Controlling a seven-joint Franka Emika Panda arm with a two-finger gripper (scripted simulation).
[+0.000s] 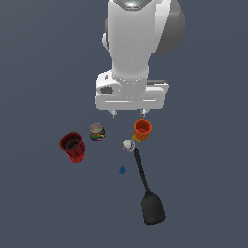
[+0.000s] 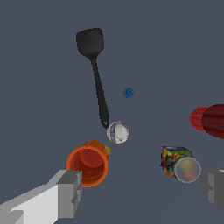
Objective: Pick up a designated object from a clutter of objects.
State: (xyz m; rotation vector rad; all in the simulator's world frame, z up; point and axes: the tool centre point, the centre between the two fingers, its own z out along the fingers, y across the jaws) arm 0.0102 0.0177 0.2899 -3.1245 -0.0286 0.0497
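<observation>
Six small things lie on the dark floor below my gripper [image 1: 129, 115], whose jaws stand wide apart, gripping nothing. Farthest from me lies the black spatula [image 1: 147, 189], flat, its handle tip just beside the whitish ball [image 1: 128, 145]; orange cup [image 1: 142, 129], multicoloured can [image 1: 97, 132], red ribbed cup [image 1: 73, 146] and tiny blue piece [image 1: 122, 170] sit around.

Arm vertical, wrist pointing down; hand [image 1: 130, 115] raised, fingers [image 2: 70, 192] spread wide, holding nothing.
</observation>
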